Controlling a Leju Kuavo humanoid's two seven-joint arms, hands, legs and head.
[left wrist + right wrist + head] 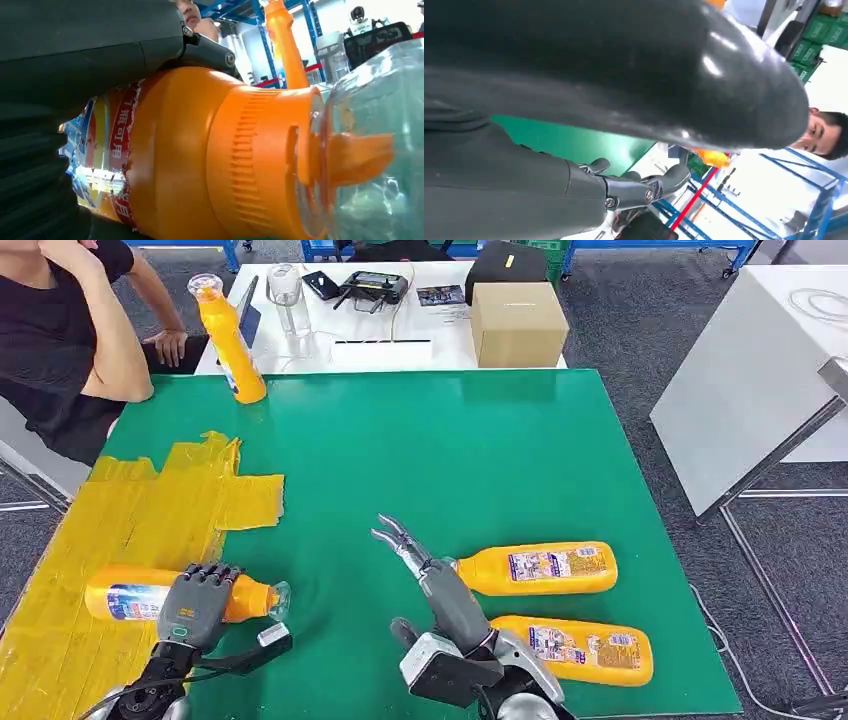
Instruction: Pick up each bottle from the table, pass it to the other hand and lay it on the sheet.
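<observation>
An orange bottle (125,601) with a blue label lies on its side on the yellow sheet (150,505), its clear cap (380,150) reaching over the green mat. My left hand (196,602) rests on top of it with its fingers (200,50) draped over the body. The wrist camera stands off the near side, with green showing between it and the bottle. My right hand (425,575) hovers open at mid-table, fingers spread and pointing away. Just right of it lie two more orange bottles (540,569) (575,648). A fourth bottle (230,340) stands upright at the mat's far left edge.
A person sits at the far left with an arm (110,350) by the upright bottle. Behind the green mat (450,450) a white table carries a cardboard box (518,324), a clear cup (285,290) and a controller (372,285). Another white table (760,370) stands to the right.
</observation>
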